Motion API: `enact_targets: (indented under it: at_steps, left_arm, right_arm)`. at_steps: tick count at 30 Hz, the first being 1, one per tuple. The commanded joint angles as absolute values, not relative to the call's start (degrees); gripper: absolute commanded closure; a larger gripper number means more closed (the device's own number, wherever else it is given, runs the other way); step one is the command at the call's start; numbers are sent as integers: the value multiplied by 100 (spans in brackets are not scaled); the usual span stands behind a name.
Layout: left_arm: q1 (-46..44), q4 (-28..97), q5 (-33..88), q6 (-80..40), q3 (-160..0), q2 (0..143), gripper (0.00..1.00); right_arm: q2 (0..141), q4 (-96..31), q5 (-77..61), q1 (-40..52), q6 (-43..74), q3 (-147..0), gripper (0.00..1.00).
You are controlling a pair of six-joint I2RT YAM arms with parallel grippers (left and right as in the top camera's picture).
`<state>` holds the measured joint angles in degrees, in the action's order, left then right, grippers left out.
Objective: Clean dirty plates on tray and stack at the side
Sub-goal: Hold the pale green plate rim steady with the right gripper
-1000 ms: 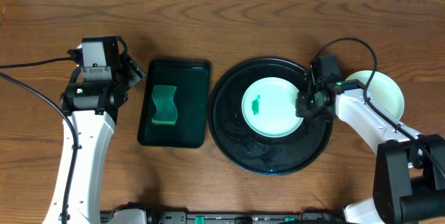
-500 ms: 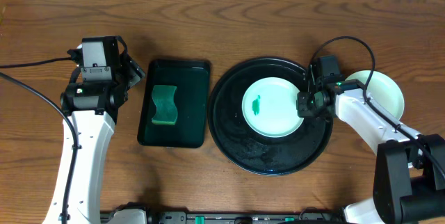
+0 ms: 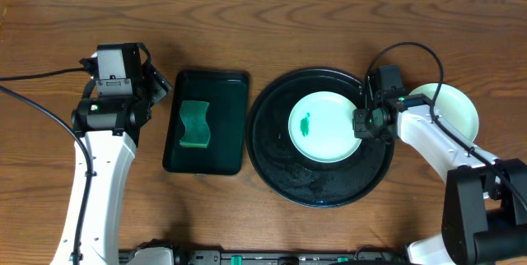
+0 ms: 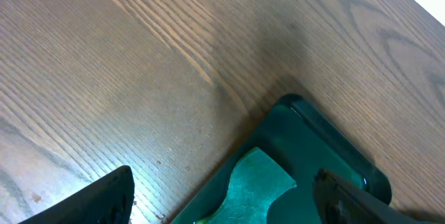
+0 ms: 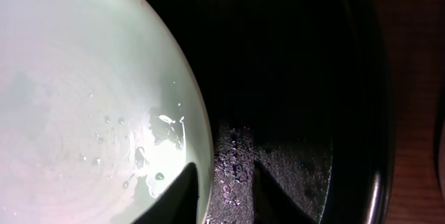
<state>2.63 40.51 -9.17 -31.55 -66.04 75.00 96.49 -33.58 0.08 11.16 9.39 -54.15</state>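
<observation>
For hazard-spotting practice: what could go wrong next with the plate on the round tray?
The right gripper straddles the rim of the plate, jaws slightly apart; pulling away could drag it. Plate and tray look wet, so a grip may slip. Its green smear is uncleaned; stacking now would be premature.

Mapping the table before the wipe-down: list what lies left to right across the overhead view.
left claw → green sponge → smeared plate → right claw → side plate. Both trays are left out, since they surround listed items.
</observation>
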Motion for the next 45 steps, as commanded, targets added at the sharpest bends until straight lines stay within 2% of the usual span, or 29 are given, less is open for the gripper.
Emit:
enact_targets:
  at_steps: [1, 15, 19, 28, 30, 33, 45]
  left_arm:
    - [298, 4069, -952, -3201, -6665, 7491, 18]
    - [298, 4069, -952, -3201, -6665, 7491, 18]
    - [298, 4069, -952, -3201, -6665, 7491, 18]
    - [298, 4069, -952, -3201, -6665, 7491, 18]
    - [298, 4069, -952, -3201, -6665, 7491, 18]
    - [298, 4069, -952, -3201, -6665, 7491, 18]
    - [298, 4069, -952, -3201, -6665, 7491, 18]
  right_arm:
    - [9677, -3352, 102, 1059, 895, -5463, 88]
    - [9677, -3208, 99, 1059, 891, -5446, 88]
    - [9677, -3153, 30, 1059, 891, -5371, 84]
    - [9677, -2888, -27, 1059, 803, -5179, 86]
    - [9677, -2853, -25, 1059, 803, -5148, 89]
    - [9677, -2842, -27, 1059, 805, -5148, 98]
    - [9677, -2851, -30, 1059, 808, -5148, 99]
